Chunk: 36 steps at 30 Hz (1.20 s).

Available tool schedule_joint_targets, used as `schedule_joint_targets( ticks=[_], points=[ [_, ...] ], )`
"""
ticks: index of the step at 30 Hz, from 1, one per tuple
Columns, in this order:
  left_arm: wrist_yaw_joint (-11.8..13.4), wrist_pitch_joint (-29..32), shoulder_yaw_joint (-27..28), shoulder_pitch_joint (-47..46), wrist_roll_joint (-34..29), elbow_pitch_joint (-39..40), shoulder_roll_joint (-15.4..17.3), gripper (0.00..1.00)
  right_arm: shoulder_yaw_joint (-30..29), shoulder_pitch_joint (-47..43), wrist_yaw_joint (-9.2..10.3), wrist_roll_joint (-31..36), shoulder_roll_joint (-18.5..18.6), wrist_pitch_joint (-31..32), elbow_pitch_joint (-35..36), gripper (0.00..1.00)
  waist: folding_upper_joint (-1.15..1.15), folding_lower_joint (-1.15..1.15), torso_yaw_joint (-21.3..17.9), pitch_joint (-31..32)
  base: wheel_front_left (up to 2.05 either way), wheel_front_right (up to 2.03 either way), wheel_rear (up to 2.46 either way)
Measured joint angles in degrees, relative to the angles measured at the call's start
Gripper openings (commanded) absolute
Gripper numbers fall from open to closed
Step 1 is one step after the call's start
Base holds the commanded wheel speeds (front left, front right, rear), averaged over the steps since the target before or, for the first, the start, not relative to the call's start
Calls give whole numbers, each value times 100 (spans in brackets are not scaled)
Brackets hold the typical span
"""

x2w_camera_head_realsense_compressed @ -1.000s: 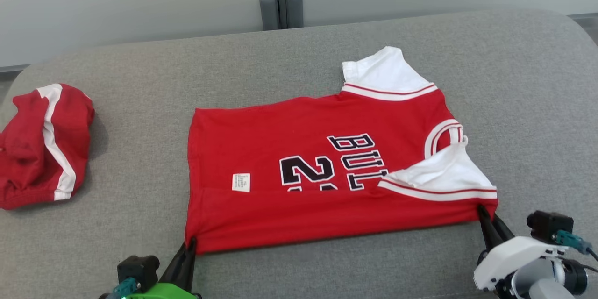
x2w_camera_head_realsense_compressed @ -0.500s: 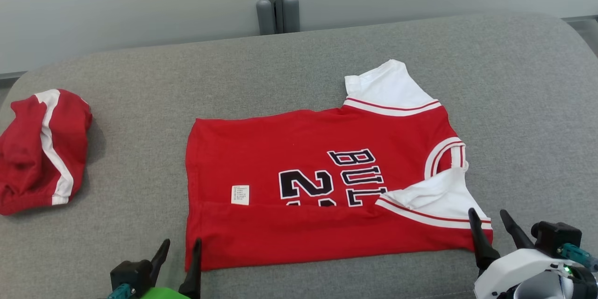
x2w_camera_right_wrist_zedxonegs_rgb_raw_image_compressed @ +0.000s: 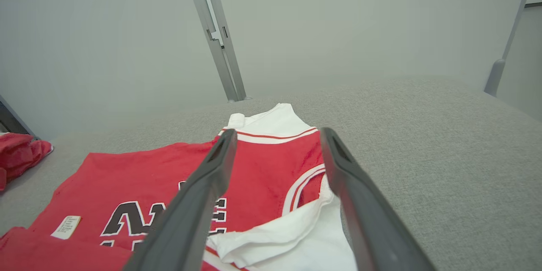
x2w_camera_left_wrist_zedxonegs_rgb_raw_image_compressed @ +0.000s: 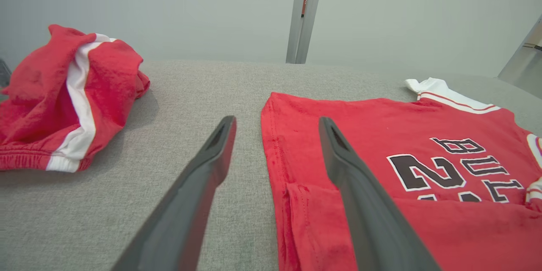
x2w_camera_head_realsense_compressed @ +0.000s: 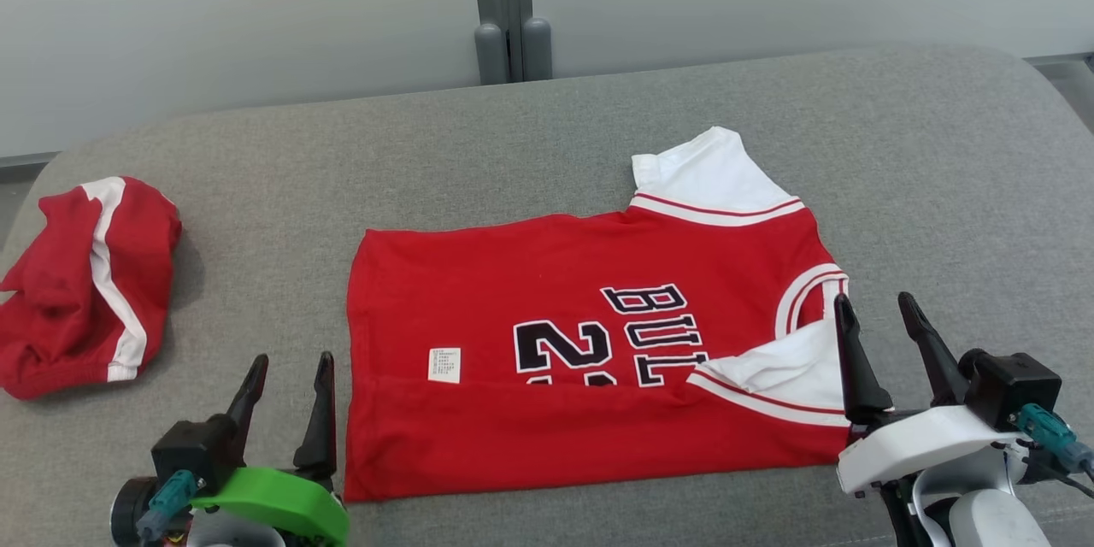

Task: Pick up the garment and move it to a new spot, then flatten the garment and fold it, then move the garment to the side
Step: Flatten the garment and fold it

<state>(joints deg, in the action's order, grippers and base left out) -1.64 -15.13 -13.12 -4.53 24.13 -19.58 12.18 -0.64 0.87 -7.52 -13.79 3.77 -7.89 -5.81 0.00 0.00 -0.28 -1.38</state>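
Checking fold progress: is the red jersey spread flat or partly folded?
Partly folded: the jersey has its near strip turned up, hiding the lower edge of the print.

Cushion (x2w_camera_head_realsense_compressed: 547, 145): grey woven cloth, coarse and matt. Garment (x2w_camera_head_realsense_compressed: 581, 342): red knit cloth, soft and matt, with white cloth sleeves. I read its lettering (x2w_camera_head_realsense_compressed: 598, 333) as a flat print and its label (x2w_camera_head_realsense_compressed: 444, 364) as paper-like. Red bundle (x2w_camera_head_realsense_compressed: 77, 291): crumpled cloth with a white stripe. My left gripper (x2w_camera_head_realsense_compressed: 292, 359) and right gripper (x2w_camera_head_realsense_compressed: 873, 299): dark, matt, plastic-looking fingers. Green shell (x2w_camera_head_realsense_compressed: 273, 500) and white shell (x2w_camera_head_realsense_compressed: 923, 444): smooth, slightly glossy plastic. Post (x2w_camera_head_realsense_compressed: 504, 8): smooth grey, seemingly metal.
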Motion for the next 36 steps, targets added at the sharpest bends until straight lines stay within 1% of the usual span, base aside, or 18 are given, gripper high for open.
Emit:
schedule_joint_targets(
  ticks=[7,14,23,36],
  points=[
    [3,0,278,-84,-236,261,-71,100,147,76,0,164,-31,-240,96,100,0,0,22,116,0,0,0],
    [-46,0,501,23,-367,422,-122,100,-1,-46,0,181,-58,-359,188,100,0,0,50,181,0,0,0],
    [-87,0,693,264,-532,500,-151,100,-35,-170,0,182,-73,-379,204,100,0,0,59,217,0,0,0],
    [-145,0,827,277,-637,460,-211,100,0,-182,0,190,-81,-323,151,100,0,0,106,249,0,0,0]
  ],
)
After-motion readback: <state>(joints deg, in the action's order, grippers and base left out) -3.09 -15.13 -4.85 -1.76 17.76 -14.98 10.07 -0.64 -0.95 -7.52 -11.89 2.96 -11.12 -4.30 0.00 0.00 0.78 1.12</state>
